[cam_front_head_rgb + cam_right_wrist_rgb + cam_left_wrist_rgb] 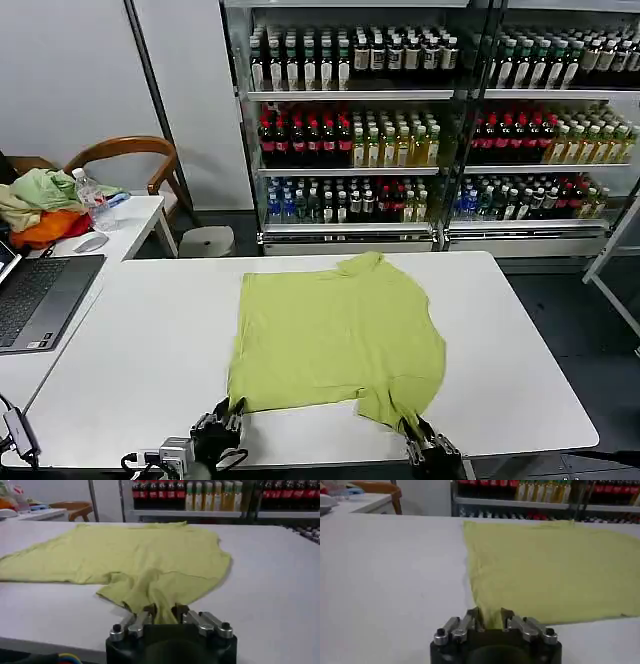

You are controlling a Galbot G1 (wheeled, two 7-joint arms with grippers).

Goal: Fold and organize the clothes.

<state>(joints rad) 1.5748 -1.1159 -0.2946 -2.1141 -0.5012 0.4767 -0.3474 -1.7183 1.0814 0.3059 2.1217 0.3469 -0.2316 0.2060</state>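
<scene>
A lime yellow-green T-shirt lies spread on the white table, one sleeve pointing toward the shelves. At the table's near edge my left gripper is shut on the shirt's near left corner; the left wrist view shows the T-shirt with fabric pinched in the left gripper. My right gripper is shut on the bunched near right corner. In the right wrist view the T-shirt gathers into folds that run into the right gripper.
A laptop sits at the table's left edge. A side table behind it holds a heap of garments and a water bottle. A wooden chair and shelves of drink bottles stand beyond.
</scene>
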